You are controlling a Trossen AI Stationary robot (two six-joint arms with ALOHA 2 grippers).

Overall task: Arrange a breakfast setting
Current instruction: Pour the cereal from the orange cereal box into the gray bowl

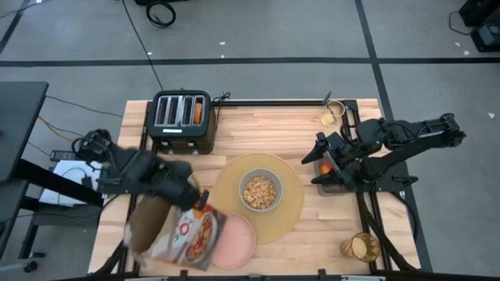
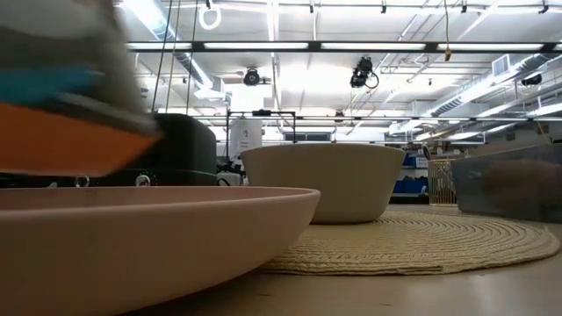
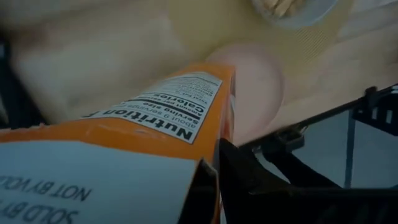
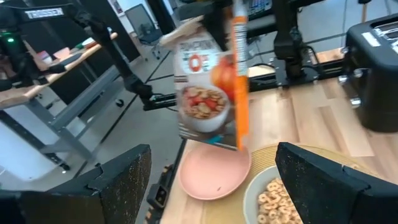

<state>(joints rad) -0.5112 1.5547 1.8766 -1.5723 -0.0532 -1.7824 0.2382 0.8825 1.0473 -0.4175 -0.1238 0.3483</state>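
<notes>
The left gripper (image 1: pixel 191 204) is in plain view above its load, its fingers pinched tight on an orange-sided cardboard cereal box (image 1: pixel 181 232), carried in the air above the table's near-left edge and overlapping the shallow round pink plate (image 1: pixel 233 240) as seen from above.

Item, cereal box: tilted, printed face up toward the overhead camera. Its long axis runs diagonally from the left arm (image 1: pixel 129 168) down toward the near edge. Which end is open cannot be told; the blur is heavy.

Item, grey-green round bowl (image 1: pixel 260 191): centred on the large round woven tan placemat (image 1: pixel 291 215), holding pale ring cereal.

Item, pink plate: just beside the placemat's near-left rim, appears bare.

Item, right gripper (image 4: pixel 208 180): fingers spread wide, holding nothing, hovering at the table's right side near a red apple (image 1: pixel 324 168), partly hidden beneath the arm.

Item, amber glass tumbler (image 1: pixel 359 247): near-right corner, well apart from the placemat.

Item, black four-slot toaster (image 1: pixel 181 119): far-left, with something orange-brown in one slot, likely the toast round (image 1: pixel 198 113).

Handling note: the step in hand looks like clearing the box away. It should go well clear of the plate, kept level enough that nothing spills, and be set down off the setting before release.
</notes>
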